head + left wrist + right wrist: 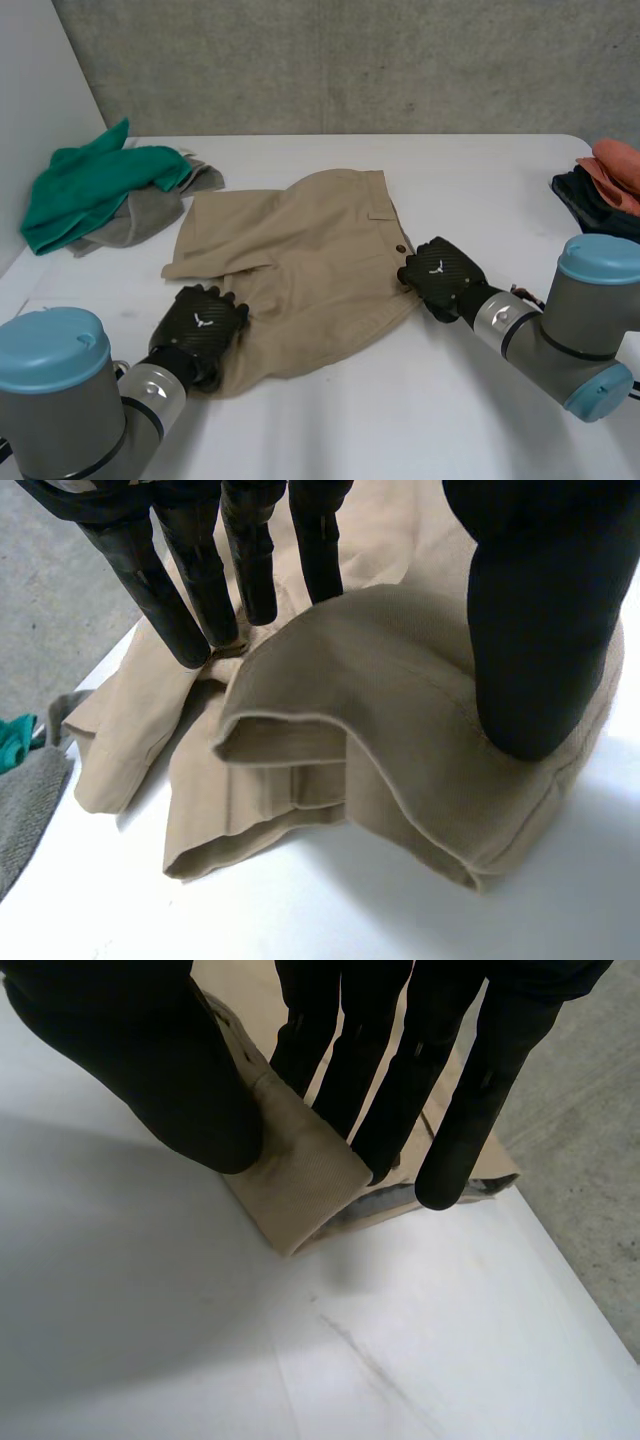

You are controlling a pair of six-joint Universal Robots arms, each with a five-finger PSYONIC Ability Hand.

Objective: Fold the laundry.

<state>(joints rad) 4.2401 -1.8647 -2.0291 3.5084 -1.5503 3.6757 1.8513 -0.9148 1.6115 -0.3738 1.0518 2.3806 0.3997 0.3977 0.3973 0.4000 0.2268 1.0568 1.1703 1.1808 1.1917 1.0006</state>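
**Item location.** Khaki shorts (300, 270) lie mostly flat at ctr of the white table (450, 400), waistband toward the right of the frame, legs toward the left.

**Hand state.**
- L hand (200, 322): lower left of frame, at the near leg hem. Wrist view shows fingers (190, 600) and thumb pinching a bunched fold of cloth between them.
- R hand (440, 275): right of ctr, at the waistband end just beside the button (401, 249). Wrist view shows thumb and fingers clamped on the waistband corner (300, 1175).

**Handling (est.).** Light woven fabric, soft, non-fragile. Will sag and crease if lifted unevenly. Hems and waistband are thicker and stiffer, so best grip pts.

**Clearance.**
- Front of the table, below the shorts: bare, room to drag or fold over.
- Upper left: green cloth (85, 185) on grey cloth (140, 220), near the far leg.
- Right edge: dark and orange pile (605, 185), well apart.
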